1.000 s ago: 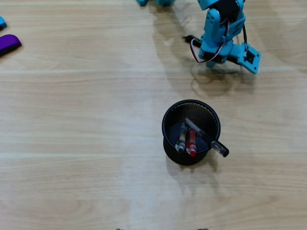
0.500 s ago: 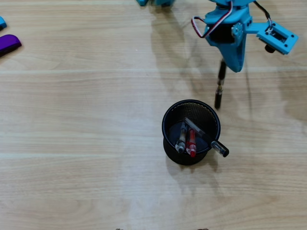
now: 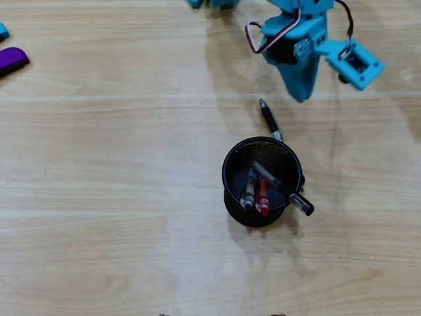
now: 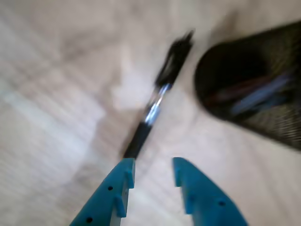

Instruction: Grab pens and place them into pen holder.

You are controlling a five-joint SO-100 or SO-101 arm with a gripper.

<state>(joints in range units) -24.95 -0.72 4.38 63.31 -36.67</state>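
A black mesh pen holder (image 3: pixel 230 187) stands on the wooden table. It holds a clear pen (image 3: pixel 249 191), a red pen (image 3: pixel 262 195) and a black pen (image 3: pixel 293 196) that leans out over the rim. Another black pen (image 3: pixel 268 118) lies on the table, just beyond the holder. My blue gripper (image 3: pixel 302 95) hangs above the table, to the right of that pen's tip. The wrist view is blurred. There my gripper (image 4: pixel 153 167) is open and empty, with the lying pen (image 4: pixel 155 103) just ahead of its left finger (image 4: pixel 123 174) and the holder (image 4: pixel 277 122) to the right.
A purple object (image 3: pixel 12 59) and a small blue piece (image 3: pixel 2 30) lie at the left edge of the overhead view. The arm's base parts (image 3: pixel 214 3) sit at the top edge.
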